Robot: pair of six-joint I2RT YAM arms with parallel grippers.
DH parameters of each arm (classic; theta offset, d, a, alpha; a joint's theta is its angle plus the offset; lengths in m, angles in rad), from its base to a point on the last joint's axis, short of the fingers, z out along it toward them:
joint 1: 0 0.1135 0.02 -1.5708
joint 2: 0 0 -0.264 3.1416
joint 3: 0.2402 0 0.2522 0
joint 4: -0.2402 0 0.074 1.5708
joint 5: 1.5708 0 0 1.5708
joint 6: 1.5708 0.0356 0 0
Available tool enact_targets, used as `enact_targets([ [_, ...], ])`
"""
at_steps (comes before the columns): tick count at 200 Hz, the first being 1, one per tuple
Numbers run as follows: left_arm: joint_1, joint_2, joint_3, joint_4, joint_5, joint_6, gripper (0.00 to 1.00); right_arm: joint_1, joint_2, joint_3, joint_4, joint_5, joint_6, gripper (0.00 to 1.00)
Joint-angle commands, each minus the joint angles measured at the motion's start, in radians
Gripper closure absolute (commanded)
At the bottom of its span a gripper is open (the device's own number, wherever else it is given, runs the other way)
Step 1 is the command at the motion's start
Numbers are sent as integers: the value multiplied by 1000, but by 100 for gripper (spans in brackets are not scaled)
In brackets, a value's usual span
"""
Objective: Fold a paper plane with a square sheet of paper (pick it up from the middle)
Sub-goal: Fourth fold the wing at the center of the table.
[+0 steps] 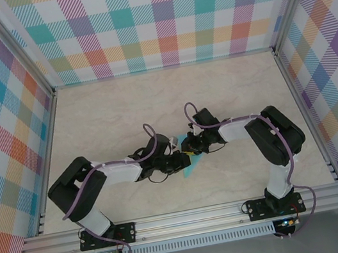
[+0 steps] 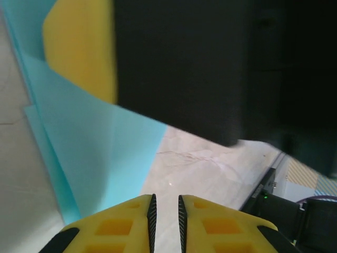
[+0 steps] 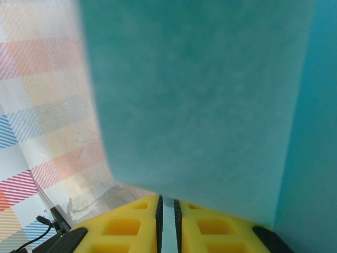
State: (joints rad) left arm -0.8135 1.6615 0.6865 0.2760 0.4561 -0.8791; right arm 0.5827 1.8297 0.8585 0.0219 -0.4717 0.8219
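Evidently the right pincer is doing the holding. Its yellow pads are sitting narrow with a thin strip of teal showing in the slit between them, so it is clamping the sheet of paper by one edge. The sheet is rising steeply in front of that wrist camera, and a second layer is turning off along its right side. I am reading that as paper already creased and being held taut, so that a flap is hanging free for the other arm.

From above, both arms are meeting near the middle of the tabletop, toward its near edge, with the teal sheet between their wrists. The left pincer is also narrow, but bare tabletop is showing through its slit and I am seeing no paper in it. The sheet's layered lower edge is sloping down to just beside its left pad; whether it is touching there I cannot tell.

That closeness is probably deliberate, since one side is anchoring the paper while the other is lining up to catch or press the loose layer. With paper this thin, the pinned edge is taking all the strain, so a pull off the crease line could slip it out or skew the fold.
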Motion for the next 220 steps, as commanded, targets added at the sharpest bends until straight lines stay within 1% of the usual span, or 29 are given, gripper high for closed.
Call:
enact_targets([
  [1, -13, 37, -7, 46, 26, -23, 79, 6, 106, -66, -148, 115, -12, 83],
  [23, -14, 34, -62, 21, 24, -18, 79, 6, 103, -65, -153, 116, -13, 83],
  [45, -18, 22, -102, -25, 78, 10, 80, 6, 106, -64, -161, 120, -18, 83],
  [68, -26, -20, -148, -100, 97, 62, 80, 7, 106, -65, -166, 126, -18, 83],
  [89, -26, -55, -156, -176, 114, 111, 80, 6, 109, -65, -164, 124, -15, 83],
  [105, -26, -89, -155, -192, 120, 122, 80, 6, 109, -63, -164, 125, -15, 82],
  [131, -24, -163, -128, -213, 79, 118, 80, 6, 105, -62, -159, 119, -7, 82],
  [150, -24, -214, -102, -215, 18, 96, 80, 6, 101, -62, -152, 111, 4, 82],
  [163, -24, -233, -95, -184, -30, 61, 80, 8, 99, -65, -146, 107, 12, 82],
  [196, -23, -198, -46, -125, -137, 1, 82, 6, 95, -63, -131, 85, 17, 82],
  [220, -23, -122, -28, -24, -156, -46, 83, 7, 92, -55, -129, 72, 20, 82],
])
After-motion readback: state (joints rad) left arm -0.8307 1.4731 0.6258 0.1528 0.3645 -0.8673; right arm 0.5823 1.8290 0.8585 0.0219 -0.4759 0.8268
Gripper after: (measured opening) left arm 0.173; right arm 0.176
